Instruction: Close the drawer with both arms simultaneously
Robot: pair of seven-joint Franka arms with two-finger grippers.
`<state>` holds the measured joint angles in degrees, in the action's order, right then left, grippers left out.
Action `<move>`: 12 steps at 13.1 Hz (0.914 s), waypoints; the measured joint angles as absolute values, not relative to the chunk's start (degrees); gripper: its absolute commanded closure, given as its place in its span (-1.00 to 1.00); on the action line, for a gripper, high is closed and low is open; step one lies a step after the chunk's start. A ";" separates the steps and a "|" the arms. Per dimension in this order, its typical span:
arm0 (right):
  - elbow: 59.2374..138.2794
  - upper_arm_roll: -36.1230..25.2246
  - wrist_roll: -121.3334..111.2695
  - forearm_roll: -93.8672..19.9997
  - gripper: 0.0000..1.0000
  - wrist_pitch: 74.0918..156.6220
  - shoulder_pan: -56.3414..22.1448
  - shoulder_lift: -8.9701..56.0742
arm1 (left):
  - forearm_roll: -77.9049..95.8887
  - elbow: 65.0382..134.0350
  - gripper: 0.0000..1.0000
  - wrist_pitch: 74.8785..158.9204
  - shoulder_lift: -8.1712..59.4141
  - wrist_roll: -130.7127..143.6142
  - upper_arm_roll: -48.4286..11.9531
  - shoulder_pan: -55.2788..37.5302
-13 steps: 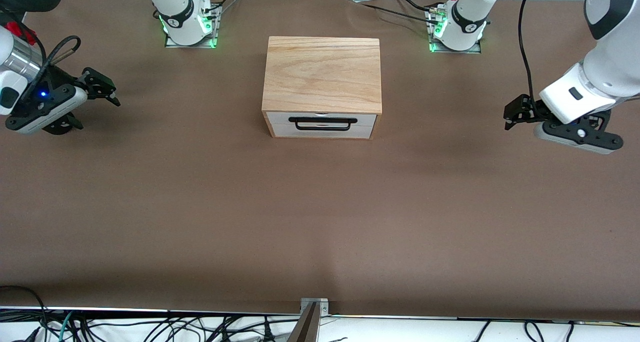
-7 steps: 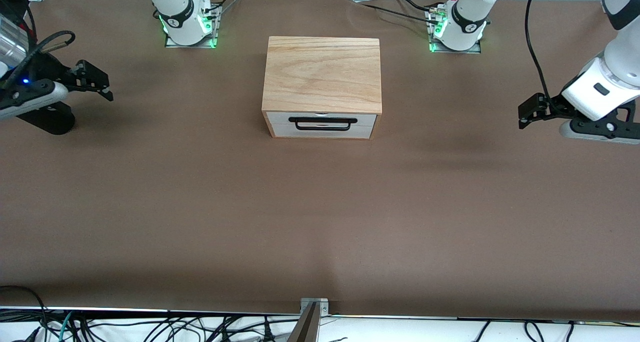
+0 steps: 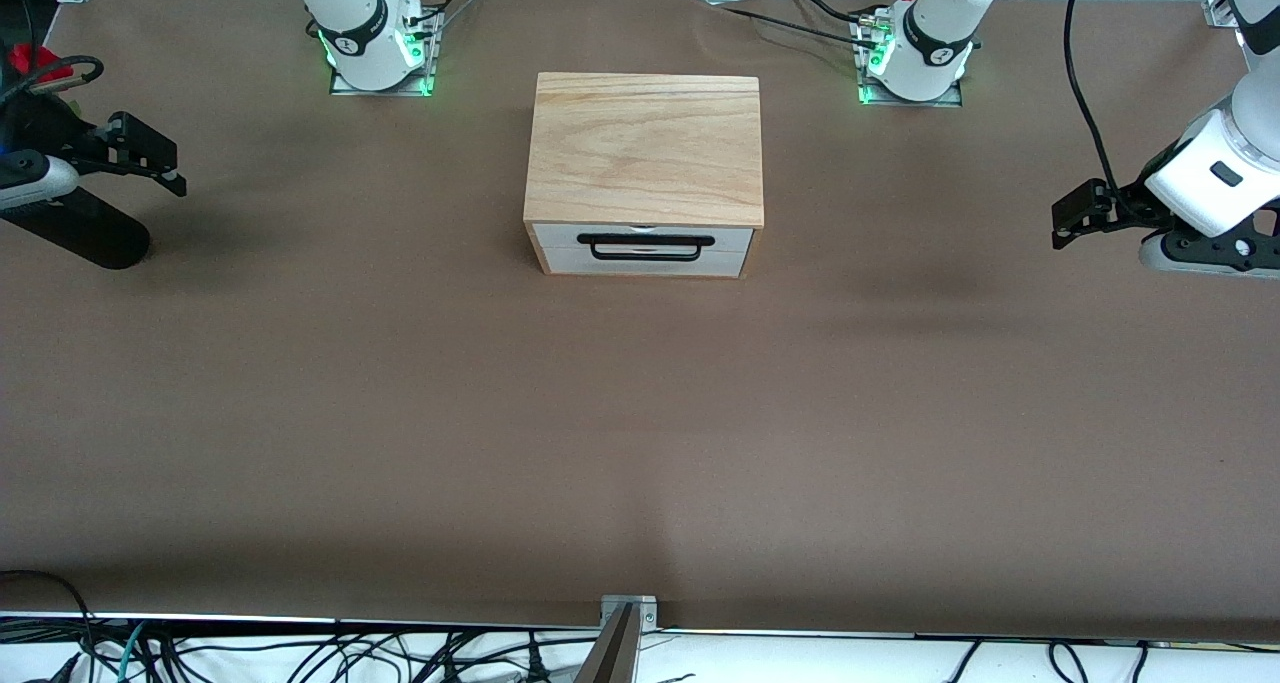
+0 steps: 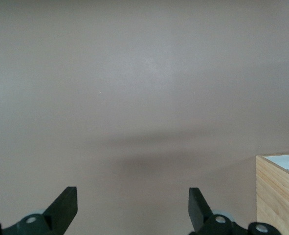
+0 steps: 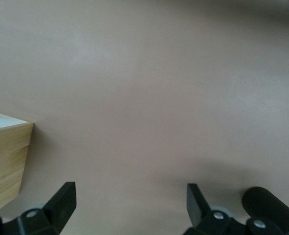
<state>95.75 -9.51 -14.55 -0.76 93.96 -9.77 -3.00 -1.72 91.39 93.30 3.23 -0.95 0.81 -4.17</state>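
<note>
The drawer (image 3: 645,255) shows its white front and black wire handle (image 3: 645,247) on the side of the oak box (image 3: 645,148) nearest the front camera, and the front sits flush in the box's frame. My left gripper (image 3: 1073,214) hovers open over bare table near the left arm's end, well apart from the box. My right gripper (image 3: 140,153) hovers open over the right arm's end. In the left wrist view the open gripper (image 4: 131,208) holds nothing and a box corner (image 4: 278,191) shows. The right wrist view shows the same: gripper (image 5: 129,200) open, box corner (image 5: 5,159).
Brown table cover (image 3: 640,433) spreads wide on every side of the box. The two arm bases (image 3: 375,43) (image 3: 915,53) stand at the table's edge farthest from the front camera. A black ribbed cylinder (image 5: 274,208) shows beside my right hand. Cables (image 3: 300,653) hang below the near edge.
Both arms have drawn outward, away from the box, toward their own ends of the table. Both grippers stayed open. The drawer and box have not moved.
</note>
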 measured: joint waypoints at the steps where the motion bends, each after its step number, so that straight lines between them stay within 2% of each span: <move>1: 95.75 -9.46 -14.48 -0.33 -1.00 93.95 -9.82 -2.98 | -1.72 91.29 -1.00 93.29 3.23 -0.95 0.76 -4.17; 12: 95.75 -9.18 -14.26 1.47 -1.00 93.95 -10.00 -2.86 | -1.72 91.18 -1.00 93.13 3.23 -0.95 0.63 -4.19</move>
<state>95.75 -9.18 -14.26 1.47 93.95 -10.00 -2.86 -1.72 91.18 93.13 3.23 -0.95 0.63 -4.19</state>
